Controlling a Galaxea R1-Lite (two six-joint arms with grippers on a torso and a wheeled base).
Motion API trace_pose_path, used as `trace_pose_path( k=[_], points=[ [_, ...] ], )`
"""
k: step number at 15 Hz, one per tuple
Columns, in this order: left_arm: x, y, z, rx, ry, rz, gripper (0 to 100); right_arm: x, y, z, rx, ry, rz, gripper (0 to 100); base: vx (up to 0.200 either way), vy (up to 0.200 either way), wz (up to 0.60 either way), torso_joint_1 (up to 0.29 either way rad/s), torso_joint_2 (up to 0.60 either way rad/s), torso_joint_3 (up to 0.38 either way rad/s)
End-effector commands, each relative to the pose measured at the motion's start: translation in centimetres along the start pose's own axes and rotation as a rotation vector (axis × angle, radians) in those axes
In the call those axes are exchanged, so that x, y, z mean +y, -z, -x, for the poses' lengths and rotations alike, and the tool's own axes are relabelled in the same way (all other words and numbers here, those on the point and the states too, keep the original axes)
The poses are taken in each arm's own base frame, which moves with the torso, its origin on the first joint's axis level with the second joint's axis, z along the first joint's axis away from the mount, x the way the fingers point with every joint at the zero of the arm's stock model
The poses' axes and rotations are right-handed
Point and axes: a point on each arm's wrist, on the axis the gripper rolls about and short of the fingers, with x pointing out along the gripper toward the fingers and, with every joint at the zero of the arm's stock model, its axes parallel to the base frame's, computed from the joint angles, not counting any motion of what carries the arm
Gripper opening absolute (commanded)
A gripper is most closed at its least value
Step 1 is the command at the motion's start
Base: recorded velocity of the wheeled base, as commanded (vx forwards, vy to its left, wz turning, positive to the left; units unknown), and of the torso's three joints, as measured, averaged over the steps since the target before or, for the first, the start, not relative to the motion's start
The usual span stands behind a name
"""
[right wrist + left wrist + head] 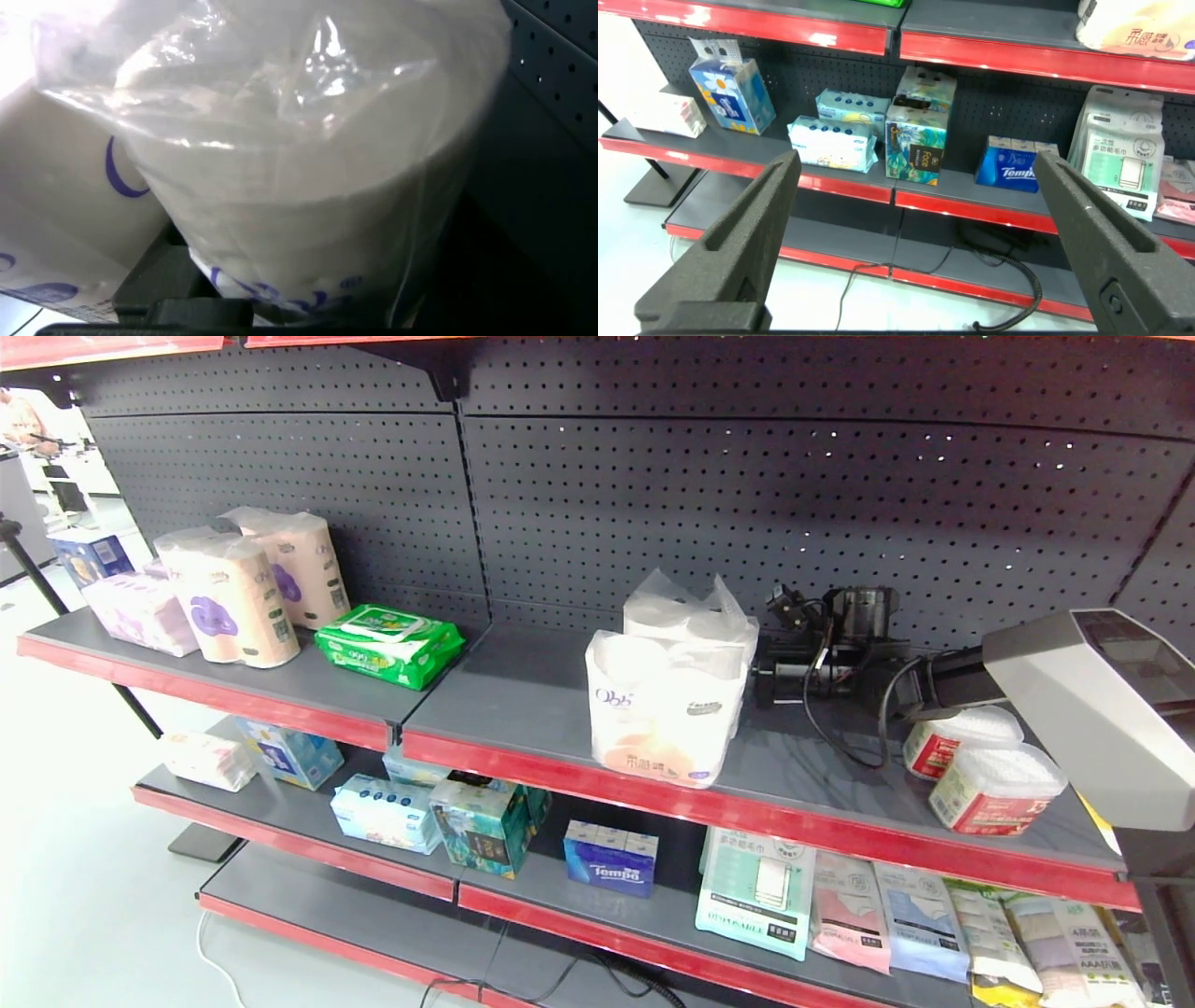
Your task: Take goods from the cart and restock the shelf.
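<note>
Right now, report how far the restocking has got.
Done: the toilet roll pack stands on the upper shelf, near its front edge. In hand: the right gripper sits close beside that pack; whether it grips it cannot be told. The left gripper is open and empty, facing the lower shelf. Left: freeing the pack if held, then more goods; bare shelf lies beside it.

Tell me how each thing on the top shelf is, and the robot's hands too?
Toilet roll pack: standing near the front edge of the top shelf.
Green wipes pack: lying flat.
Two tall tissue packs: standing upright.
Left hand: open, holding nothing.
Right hand: behind the toilet roll pack; grip cannot be told.
</note>
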Motion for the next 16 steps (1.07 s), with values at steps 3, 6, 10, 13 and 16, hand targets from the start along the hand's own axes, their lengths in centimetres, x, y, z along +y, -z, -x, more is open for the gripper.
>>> trace_pose_path(
  k=[3, 6, 10, 13, 16],
  points=[
    [0.0, 0.0, 0.0, 0.002, 0.0, 0.0, 100, -0.1, 0.1, 0.2, 0.001, 0.002, 0.0, 0, 0.0, 0.0, 0.0, 0.0, 0.0, 0.0],
    [0.0, 0.0, 0.0, 0.0, 0.0, 0.0, 100, -0.1, 0.2, 0.2, 0.003, 0.003, -0.002, 100, 0.0, 0.0, 0.0, 0.0, 0.0, 0.0],
    [0.0, 0.0, 0.0, 0.002, 0.0, 0.0, 100, -0.1, -0.3, 0.6, -0.002, 0.013, 0.005, 100, 0.0, 0.0, 0.0, 0.0, 0.0, 0.0],
    [0.0, 0.0, 0.0, 0.0, 0.0, 0.0, 100, 0.2, -1.7, 1.5, -0.014, 0.027, 0.026, 100, 0.0, 0.0, 0.0, 0.0, 0.0, 0.0],
    [0.0, 0.0, 0.0, 0.0, 0.0, 0.0, 100, 0.8, -2.8, 2.3, -0.02, 0.035, 0.038, 100, 0.0, 0.0, 0.0, 0.0, 0.0, 0.0]
  ],
)
